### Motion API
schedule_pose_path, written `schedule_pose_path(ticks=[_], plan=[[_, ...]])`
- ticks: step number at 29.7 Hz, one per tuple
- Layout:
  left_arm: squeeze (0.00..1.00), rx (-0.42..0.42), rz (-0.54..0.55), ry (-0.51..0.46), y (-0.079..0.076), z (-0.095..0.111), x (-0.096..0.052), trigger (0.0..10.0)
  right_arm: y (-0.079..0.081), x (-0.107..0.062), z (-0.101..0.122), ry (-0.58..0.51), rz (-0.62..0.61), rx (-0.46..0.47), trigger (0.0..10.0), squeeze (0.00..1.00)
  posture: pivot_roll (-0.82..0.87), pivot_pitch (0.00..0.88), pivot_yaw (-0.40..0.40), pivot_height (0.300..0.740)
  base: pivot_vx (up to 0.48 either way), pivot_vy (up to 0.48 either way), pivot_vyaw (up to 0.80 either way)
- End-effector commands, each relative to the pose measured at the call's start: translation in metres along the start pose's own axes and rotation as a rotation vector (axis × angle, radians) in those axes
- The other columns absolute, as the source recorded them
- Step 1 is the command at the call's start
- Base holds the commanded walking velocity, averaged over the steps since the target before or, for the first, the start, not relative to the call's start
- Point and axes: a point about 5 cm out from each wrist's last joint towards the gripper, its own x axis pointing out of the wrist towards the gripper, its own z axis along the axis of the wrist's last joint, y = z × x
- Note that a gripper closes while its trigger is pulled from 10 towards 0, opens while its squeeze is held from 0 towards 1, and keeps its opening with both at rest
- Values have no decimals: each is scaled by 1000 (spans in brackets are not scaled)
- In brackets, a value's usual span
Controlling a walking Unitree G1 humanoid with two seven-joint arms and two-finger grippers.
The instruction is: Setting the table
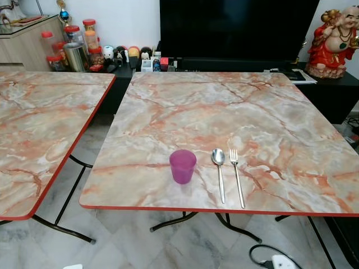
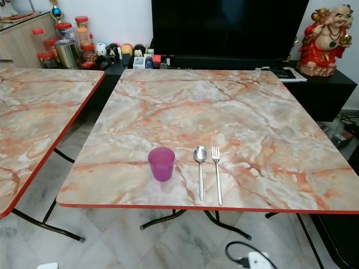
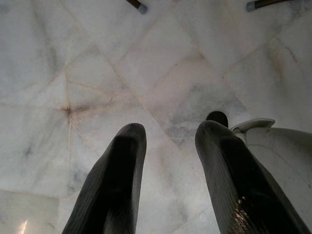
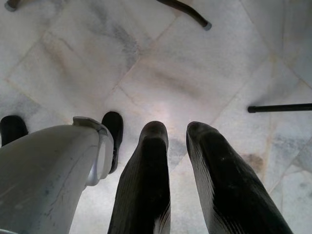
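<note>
left gripper (image 3: 168, 134): hanging low, pointing down at the floor, fingers parted, gripping nothing
right gripper (image 4: 176, 132): hanging low, pointing down, fingers slightly parted, empty
left leg (image 3: 278, 161): showing beside left gripper
right leg (image 4: 44, 170): showing beside right gripper

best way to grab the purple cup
Grip the cup across its side wall, coming in level from the near table edge. It stands upright, mouth up, close to that edge, and the spoon lies apart on its right, so either pincer likely has room.
</note>
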Motion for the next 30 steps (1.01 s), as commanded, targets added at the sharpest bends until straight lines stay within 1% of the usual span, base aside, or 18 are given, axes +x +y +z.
schedule_pose_path(ticks=[1,6,8,16,30], plan=[[0,8,-4,-2,0,1,0,10000,-5,0,6,-19,-17,2,10000,0,20,0,-24,732,0,0,0],[0,10,-6,-3,0,1,0,10000,-5,0,8,-28,-19,6,10000,0,21,0,-22,732,0,0,0],[0,24,-3,-7,0,2,0,10000,-5,0,7,-34,-28,37,10000,0,22,0,-20,732,0,-161,0],[0,29,0,-10,1,3,0,10000,-6,0,7,-34,-45,44,10000,0,24,0,-19,732,0,-383,0],[0,27,-3,-9,-2,2,1,10000,-8,0,6,-28,-46,51,10000,0,27,0,-29,732,0,-446,0]])
